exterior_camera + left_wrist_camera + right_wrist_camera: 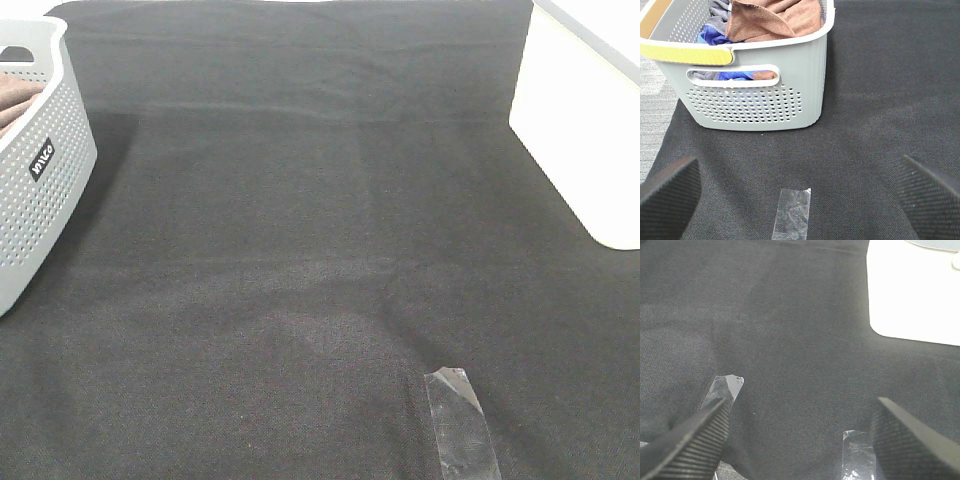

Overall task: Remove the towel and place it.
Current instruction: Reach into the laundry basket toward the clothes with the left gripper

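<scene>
The brown plush towel (775,19) lies bunched on top of other cloths inside a grey perforated laundry basket (765,95). In the exterior high view only a sliver of the towel (15,100) shows inside the basket (45,190) at the far left. My left gripper (800,195) is open and empty, high over the black cloth, short of the basket. My right gripper (800,440) is open and empty over bare black cloth. Neither gripper shows in the exterior high view.
A black table cloth (300,250) covers the table. Blue and grey cloths (715,35) lie under the towel in the basket. Strips of clear tape (460,425) lie on the cloth near the front. A white bin shows at the right.
</scene>
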You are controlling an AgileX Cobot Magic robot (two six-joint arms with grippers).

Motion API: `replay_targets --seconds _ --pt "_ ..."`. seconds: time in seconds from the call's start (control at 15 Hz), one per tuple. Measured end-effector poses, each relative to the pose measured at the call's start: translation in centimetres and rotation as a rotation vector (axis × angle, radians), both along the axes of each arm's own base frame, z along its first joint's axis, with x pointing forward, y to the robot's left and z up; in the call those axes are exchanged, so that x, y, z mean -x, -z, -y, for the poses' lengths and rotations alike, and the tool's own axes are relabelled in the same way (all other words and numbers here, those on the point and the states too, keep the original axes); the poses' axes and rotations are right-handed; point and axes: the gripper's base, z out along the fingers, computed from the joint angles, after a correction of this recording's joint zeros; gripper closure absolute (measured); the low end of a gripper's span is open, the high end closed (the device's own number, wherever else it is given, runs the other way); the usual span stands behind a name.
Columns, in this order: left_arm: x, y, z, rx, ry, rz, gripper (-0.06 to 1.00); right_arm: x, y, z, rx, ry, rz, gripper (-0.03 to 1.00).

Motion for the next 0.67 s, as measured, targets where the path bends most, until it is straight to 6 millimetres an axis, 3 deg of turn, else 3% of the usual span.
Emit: replay_targets --seconds 0.67 --pt "0.00 0.00 0.00 0.000 0.000 0.000 -0.05 0.00 0.00 0.00 0.000 0.000 0.000 0.21"
